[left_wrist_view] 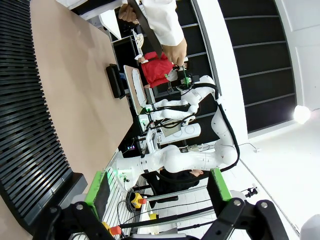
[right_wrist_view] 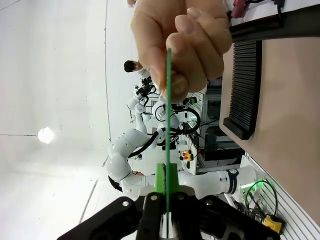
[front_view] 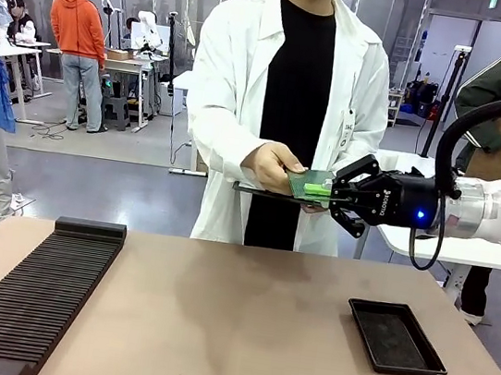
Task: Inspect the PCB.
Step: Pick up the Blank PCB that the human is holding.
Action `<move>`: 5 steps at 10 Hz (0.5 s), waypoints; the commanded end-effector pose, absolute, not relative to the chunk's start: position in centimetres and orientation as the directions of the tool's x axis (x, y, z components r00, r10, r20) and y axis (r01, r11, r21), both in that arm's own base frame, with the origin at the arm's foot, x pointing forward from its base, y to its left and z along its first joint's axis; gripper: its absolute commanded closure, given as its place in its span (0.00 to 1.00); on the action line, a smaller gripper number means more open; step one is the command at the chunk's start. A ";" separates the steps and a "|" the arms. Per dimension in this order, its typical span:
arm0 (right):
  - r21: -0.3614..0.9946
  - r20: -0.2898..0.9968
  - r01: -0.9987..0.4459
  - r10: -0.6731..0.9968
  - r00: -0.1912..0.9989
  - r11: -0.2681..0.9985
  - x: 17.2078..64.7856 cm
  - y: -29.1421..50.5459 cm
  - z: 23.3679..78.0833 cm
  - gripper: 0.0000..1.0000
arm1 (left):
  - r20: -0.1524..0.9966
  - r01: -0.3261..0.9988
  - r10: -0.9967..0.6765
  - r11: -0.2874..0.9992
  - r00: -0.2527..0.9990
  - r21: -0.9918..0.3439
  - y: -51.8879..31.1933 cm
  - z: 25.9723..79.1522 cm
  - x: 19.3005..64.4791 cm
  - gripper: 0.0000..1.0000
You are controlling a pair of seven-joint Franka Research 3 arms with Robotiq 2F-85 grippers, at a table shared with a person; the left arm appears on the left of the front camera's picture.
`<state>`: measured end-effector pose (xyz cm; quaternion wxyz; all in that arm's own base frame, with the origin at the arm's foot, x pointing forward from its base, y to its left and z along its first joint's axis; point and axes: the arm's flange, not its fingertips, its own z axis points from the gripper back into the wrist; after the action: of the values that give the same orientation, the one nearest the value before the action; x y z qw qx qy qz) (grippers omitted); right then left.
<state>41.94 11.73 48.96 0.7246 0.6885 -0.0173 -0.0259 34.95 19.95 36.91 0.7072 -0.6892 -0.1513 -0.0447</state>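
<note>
gripping the near edge of the pcb [front_view: 305,182], the right gripper [front_view: 331,195] is clamped narrow on the board with its bright green finger pads. a person's hand [front_view: 275,166] pinches the opposite edge. the board hangs roughly level in mid-air between them, beyond the tray [front_view: 395,338] and up to its left, past the far edge of the table [front_view: 230,334].

seen along the right gripper's own fingers, the board is a thin green line, edge-on, running straight from the closed jaws to the person's thumb and fingertips. the shared hold looks deliberate: with each party on one edge, the flat faces are left uncovered and steady. that suits an inspection, or a handover caught midway; which of the two it is cannot be told.

the left gripper [left_wrist_view: 157,181] stands wide open with nothing between its fingers. it looks along the table from the end by the ribbed black rack [front_view: 29,301], well to the left of the tray. it seems parked clear of the work.

the tray lies flat with nothing visible in it, probably kept ready for the board.

white lettering on the right gripper's black body, turned on its side, appears to read "robotiq", with a blue light glowing beside it. a small tag on the person's white coat is too small to read. no print can be made out on the board.
</note>
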 end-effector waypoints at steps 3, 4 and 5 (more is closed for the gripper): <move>0.999 -0.039 0.040 -0.073 0.997 0.012 42.2 11.8 48.5 1.00 | 0.273 0.268 0.144 0.050 0.951 -0.962 20.1 37.2 35.2 0.00; 0.999 -0.012 0.016 -0.063 0.998 0.050 42.0 11.8 48.9 1.00 | 0.273 0.268 0.144 0.050 0.951 -0.962 20.1 37.2 35.2 0.00; 0.999 -0.012 0.016 -0.063 0.998 0.050 42.0 11.8 48.9 1.00 | 0.273 0.268 0.144 0.050 0.951 -0.962 20.1 37.2 35.2 0.00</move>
<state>42.06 11.71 48.64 0.7236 0.6894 -0.0155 -0.0297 34.95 19.95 36.91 0.7072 -0.6892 -0.1513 -0.0447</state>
